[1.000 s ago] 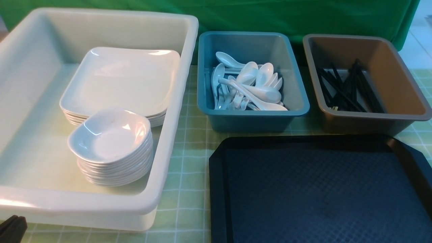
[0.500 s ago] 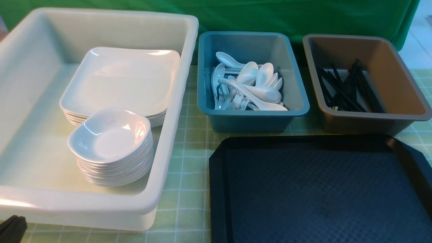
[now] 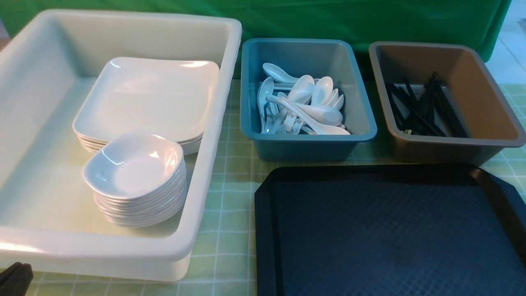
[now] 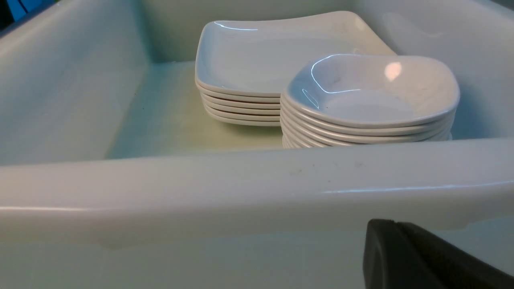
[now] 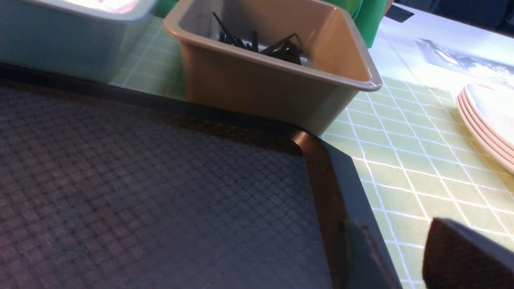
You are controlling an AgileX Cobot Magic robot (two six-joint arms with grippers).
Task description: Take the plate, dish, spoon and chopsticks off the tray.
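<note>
The black tray [image 3: 390, 230] lies at the front right and its textured surface [image 5: 160, 180] shows bare. A stack of white plates [image 3: 152, 94] and a stack of small dishes [image 3: 135, 164] sit in the white tub [image 3: 205, 164]. Spoons [image 3: 304, 102] fill the teal tub [image 3: 361, 123]. Black chopsticks [image 3: 423, 107] lie in the brown tub [image 3: 493, 107]. My left gripper [image 3: 15, 275] is shut and empty, low in front of the white tub's near wall [image 4: 395, 222]. My right gripper [image 5: 395, 228] is open and empty over the tray's right rim.
The teal and brown tubs stand in a row behind the tray on a green checked cloth [image 3: 230, 205]. In the right wrist view another stack of white plates [image 5: 486, 120] lies on the cloth to the right of the tray, past the brown tub [image 5: 261, 84].
</note>
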